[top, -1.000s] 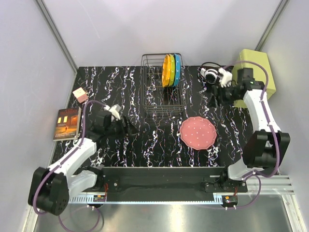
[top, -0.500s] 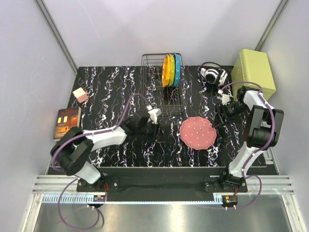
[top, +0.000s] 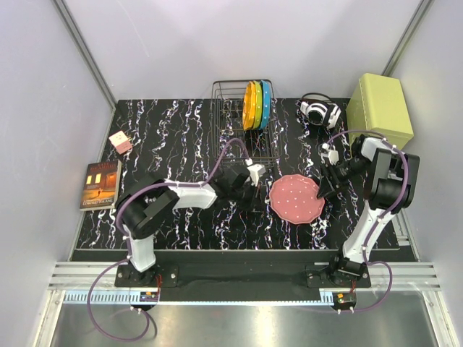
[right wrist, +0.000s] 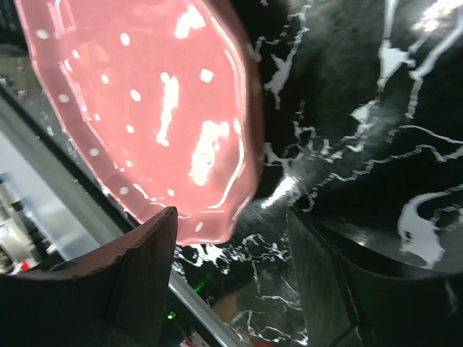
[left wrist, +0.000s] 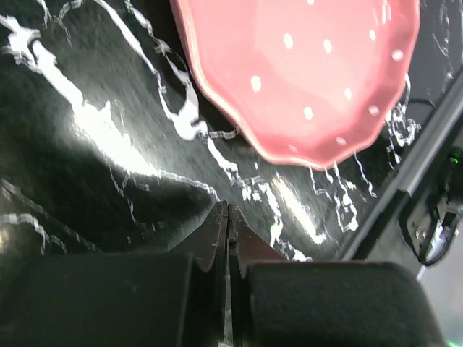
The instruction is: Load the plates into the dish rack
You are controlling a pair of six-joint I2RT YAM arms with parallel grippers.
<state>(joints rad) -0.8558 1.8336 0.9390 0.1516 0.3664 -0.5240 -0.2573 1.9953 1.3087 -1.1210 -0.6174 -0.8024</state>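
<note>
Flat on the black marbled table lies a pink plate with white dots, also seen in the left wrist view and the right wrist view. The black wire dish rack holds three plates upright at its far right: orange, yellow-green and blue. My left gripper is shut on nothing, low over the table just left of the pink plate. At the plate's right edge my right gripper stands open, one finger beside the rim.
Headphones and a yellow-green box stand at the back right. A book and a small pink cube are at the left. The table's front rail lies near the plate.
My left arm swung right across the table to the pink plate's left side and its jaws closed. My right arm came down from near the headphones to the plate's right edge.
</note>
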